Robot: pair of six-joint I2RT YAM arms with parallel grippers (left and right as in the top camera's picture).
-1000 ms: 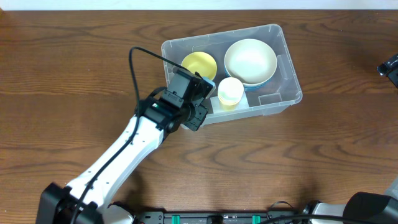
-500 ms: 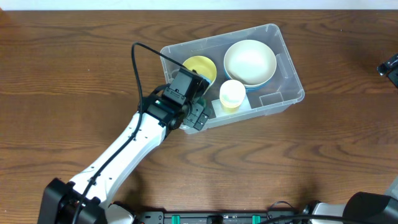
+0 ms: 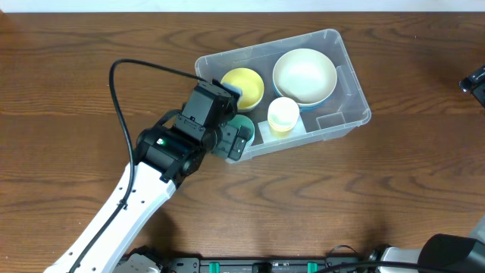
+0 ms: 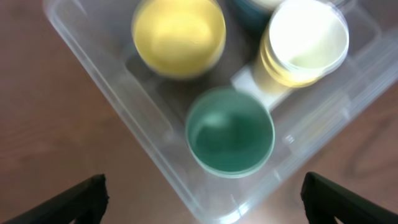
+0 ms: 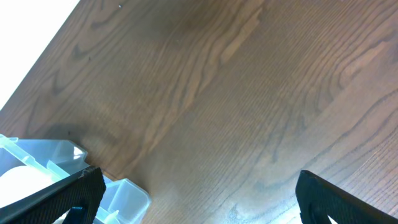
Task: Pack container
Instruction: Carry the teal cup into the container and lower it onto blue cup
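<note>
**Currently: both claws spread, four vessels in the container**

The container (image 3: 355,95), a clear plastic bin with rounded corners and a rimmed edge, sits on the wooden counter (image 3: 76,76) a little right of centre and toward the far side. It is turned at a slight angle to the counter's edge. Four vessels stand upright inside it, and a whitish label patch (image 3: 330,120) shows on its base near the middle.

A large white bowl (image 3: 305,74) with a blue outer wall fills the far right part of the bin. A yellow bowl (image 3: 242,85) sits to its left. A pale yellow cup (image 3: 281,114) with a white interior stands in front, between the two bowls and close to the near wall. A green cup (image 3: 245,121) is tucked into the near left corner, just beside the yellow bowl and the pale cup.

The left claw (image 3: 236,121) hangs over that same corner, directly above the green cup. In the left wrist view its fingers (image 4: 87,199) stand wide apart at the lower corners of the frame. The green cup (image 4: 230,130) lies below them in the bin, and neither finger touches it. Nothing is pinched. A black cable (image 3: 125,68) loops up from the arm over the counter.

The right claw (image 3: 474,80) is only partly visible at the far right edge of the overhead view, well apart from the container. Its own camera shows its fingers (image 5: 81,193) spread wide over bare wood, with nothing between them.
</note>
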